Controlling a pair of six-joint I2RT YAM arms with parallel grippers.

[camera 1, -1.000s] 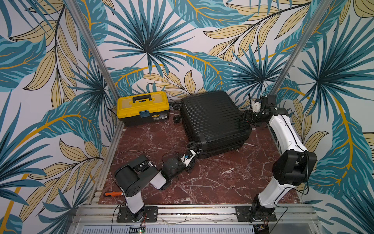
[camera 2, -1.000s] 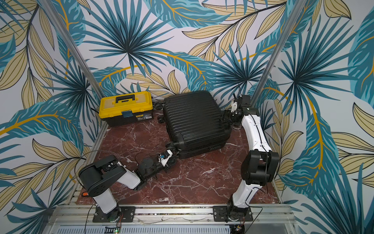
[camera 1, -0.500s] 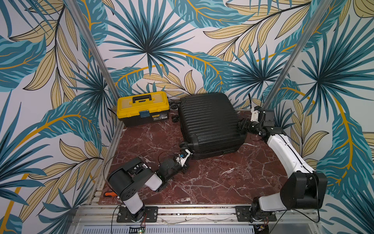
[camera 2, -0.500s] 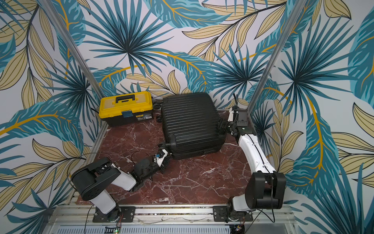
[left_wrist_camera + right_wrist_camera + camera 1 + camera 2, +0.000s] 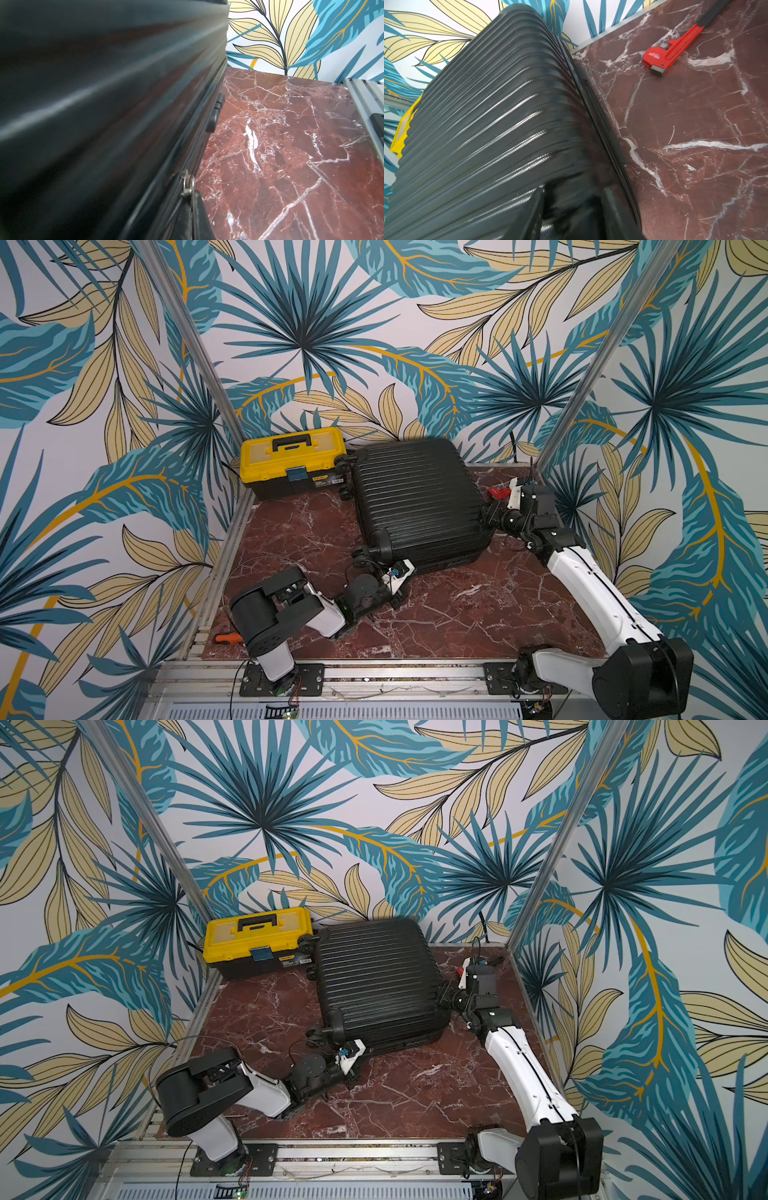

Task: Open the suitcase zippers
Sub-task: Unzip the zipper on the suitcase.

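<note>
We see the suitcase (image 5: 415,497) lying flat on the table (image 5: 457,614) toward its far edge, its wheeled end just beside the yellow toolbox (image 5: 291,460) in the far left corner, and a red wrench (image 5: 670,54) near the far right corner. At the suitcase's near side, by its near left corner, the left gripper (image 5: 192,207) is closed on the zipper pull (image 5: 187,185), whose metal ring shows right at its tips on the zipper (image 5: 604,124) seam. The right gripper (image 5: 572,207) has its jaws apart astride the suitcase's right edge, though we cannot tell whether they press it.
</note>
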